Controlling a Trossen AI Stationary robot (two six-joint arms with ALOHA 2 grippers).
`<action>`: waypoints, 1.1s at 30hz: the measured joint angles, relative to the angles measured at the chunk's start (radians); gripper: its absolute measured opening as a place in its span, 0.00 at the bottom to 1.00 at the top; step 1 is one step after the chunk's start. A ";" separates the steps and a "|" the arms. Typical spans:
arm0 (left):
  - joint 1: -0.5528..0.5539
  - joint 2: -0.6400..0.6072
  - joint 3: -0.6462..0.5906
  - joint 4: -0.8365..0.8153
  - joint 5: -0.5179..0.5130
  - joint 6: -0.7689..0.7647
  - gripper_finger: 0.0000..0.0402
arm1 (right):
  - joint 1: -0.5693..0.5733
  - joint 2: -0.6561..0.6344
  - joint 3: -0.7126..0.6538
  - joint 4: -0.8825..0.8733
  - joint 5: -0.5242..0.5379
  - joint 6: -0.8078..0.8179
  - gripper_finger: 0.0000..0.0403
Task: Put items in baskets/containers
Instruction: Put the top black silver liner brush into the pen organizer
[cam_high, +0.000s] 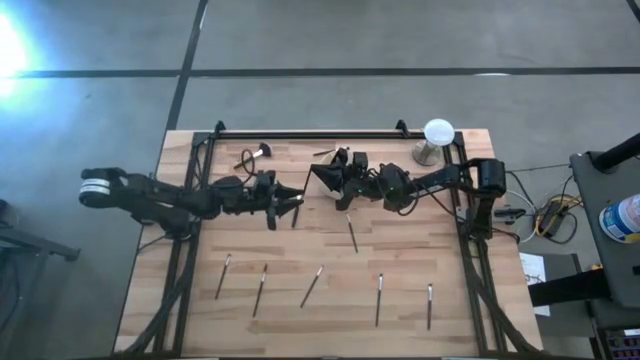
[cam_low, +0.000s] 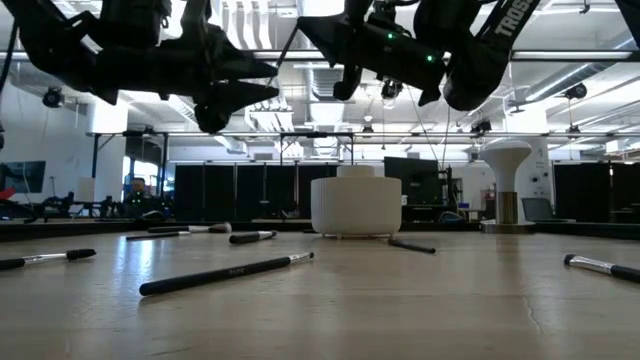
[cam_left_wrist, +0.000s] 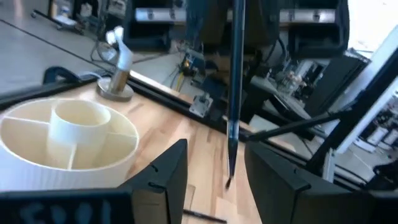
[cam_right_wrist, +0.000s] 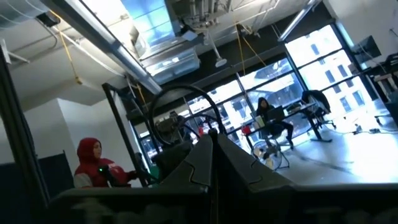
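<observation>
"trossen" lettering, partly cut off, on right arm (cam_low: 505, 25); right gripper (cam_right_wrist: 212, 163) pinched together, left gripper (cam_left_wrist: 214, 177) spread apart.

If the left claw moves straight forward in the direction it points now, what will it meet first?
Most likely the dark brush, which hangs upright just ahead of the left claw, in line with its open jaws; how far ahead is unclear. The cream holder sits beside that line.

Holder (cam_left_wrist: 62, 140) partly cut off
</observation>
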 joint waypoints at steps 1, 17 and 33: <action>-0.001 0.011 0.005 0.000 0.007 0.003 0.38 | 0.000 0.000 0.000 0.001 0.000 -0.003 0.02; -0.003 0.023 0.025 0.014 0.027 0.095 0.03 | 0.011 0.000 -0.002 -0.001 0.007 -0.043 0.02; 0.045 -0.158 0.050 -0.411 0.059 0.021 0.01 | 0.008 -0.088 -0.007 -0.447 0.012 -0.203 0.21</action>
